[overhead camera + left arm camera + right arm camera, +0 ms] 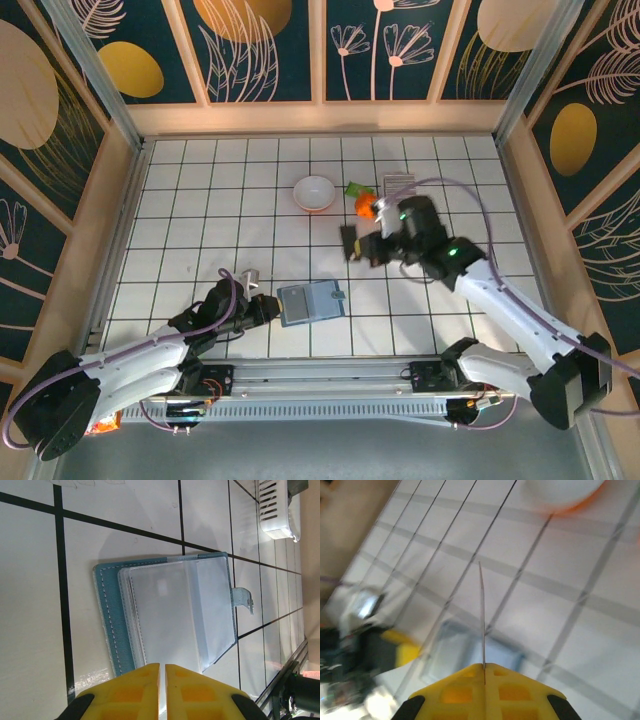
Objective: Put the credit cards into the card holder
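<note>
You see holder [310,302] lying open on white tiles: flat, rectangular, blue stitched cover, clear plastic pocket, little side tab. Yellow left gripper [162,669] sits at holder's edge, fingers almost touching. Right gripper [485,670], behind holder to its right, pinches one thin card [481,615], edge-on. Round white bowl [314,192] further behind holder.

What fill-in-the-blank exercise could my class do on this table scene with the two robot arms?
1. The right gripper pinches a thin, edge-on ____.
2. The wallet lies ____, clear pocket up, at the left gripper.
3. The white bowl sits ____ from the arm bases than the wallet.
Missing words: card; open; farther.
</note>
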### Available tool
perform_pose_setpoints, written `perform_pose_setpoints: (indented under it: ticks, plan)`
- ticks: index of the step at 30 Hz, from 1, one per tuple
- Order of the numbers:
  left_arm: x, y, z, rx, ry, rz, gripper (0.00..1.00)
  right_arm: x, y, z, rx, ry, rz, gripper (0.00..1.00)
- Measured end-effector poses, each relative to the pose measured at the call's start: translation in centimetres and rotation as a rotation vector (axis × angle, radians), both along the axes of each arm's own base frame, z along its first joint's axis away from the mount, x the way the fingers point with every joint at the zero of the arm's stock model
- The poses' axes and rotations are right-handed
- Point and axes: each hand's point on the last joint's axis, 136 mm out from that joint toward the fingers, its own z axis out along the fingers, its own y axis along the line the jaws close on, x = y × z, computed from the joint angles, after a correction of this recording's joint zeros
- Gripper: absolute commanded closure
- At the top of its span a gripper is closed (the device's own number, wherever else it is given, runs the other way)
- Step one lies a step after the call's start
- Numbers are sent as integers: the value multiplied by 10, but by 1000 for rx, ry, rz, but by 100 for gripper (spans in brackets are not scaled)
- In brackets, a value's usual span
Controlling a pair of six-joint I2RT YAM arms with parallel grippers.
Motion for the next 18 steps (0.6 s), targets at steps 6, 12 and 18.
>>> perform_pose_setpoints:
  ticks: [6,12,18]
  plan:
    - [-1,-1,-3,5,13,-5,83,-56,50,-62,48,342,19,100]
    - [-3,1,-11,22,40,-1,78,-50,68,-95,35,452,-40,100]
    - [-3,1,-14,32,50,-1,76,-46,68,-119,-15,486,-78,100]
